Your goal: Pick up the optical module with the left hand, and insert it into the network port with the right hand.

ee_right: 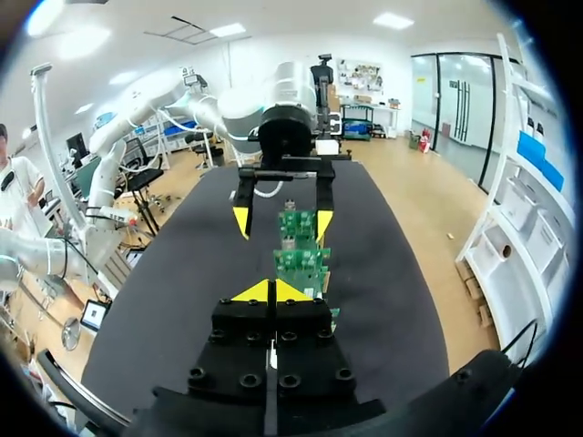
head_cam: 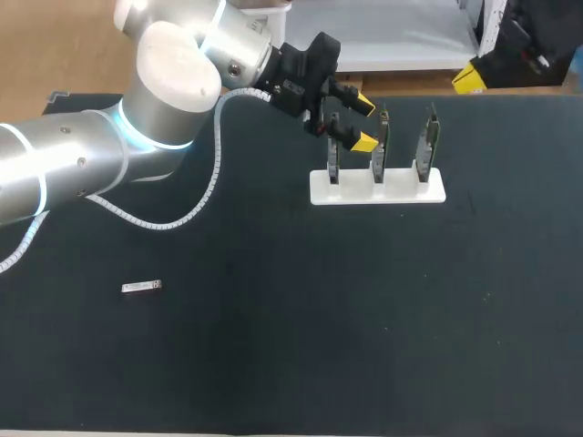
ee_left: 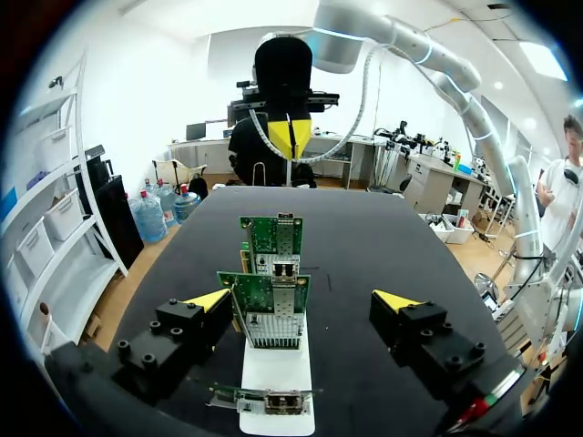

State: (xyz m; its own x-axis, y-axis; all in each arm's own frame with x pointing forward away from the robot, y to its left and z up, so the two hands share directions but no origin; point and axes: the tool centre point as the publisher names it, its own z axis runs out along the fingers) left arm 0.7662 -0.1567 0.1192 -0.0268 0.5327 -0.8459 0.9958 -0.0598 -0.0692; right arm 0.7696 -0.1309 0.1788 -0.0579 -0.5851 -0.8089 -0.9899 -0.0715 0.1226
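The optical module (head_cam: 141, 288), a small silvery bar, lies flat on the black table at the left, far from both grippers. A white stand (head_cam: 378, 188) holds three upright green network cards (head_cam: 380, 144); the middle card's port (ee_left: 284, 270) faces my left wrist camera. My left gripper (head_cam: 364, 122) hangs open and empty just above the leftmost card, its fingers (ee_left: 393, 300) spread on either side of the row of cards. My right gripper (ee_right: 271, 291) is shut and empty at the table's far right edge (head_cam: 471, 76), pointing along the cards toward the left gripper (ee_right: 282, 222).
The black table mat (head_cam: 301, 346) spreads wide in front of the stand and around the module. My left arm (head_cam: 109, 155) crosses the table's back left, with its white cable looping down to the mat.
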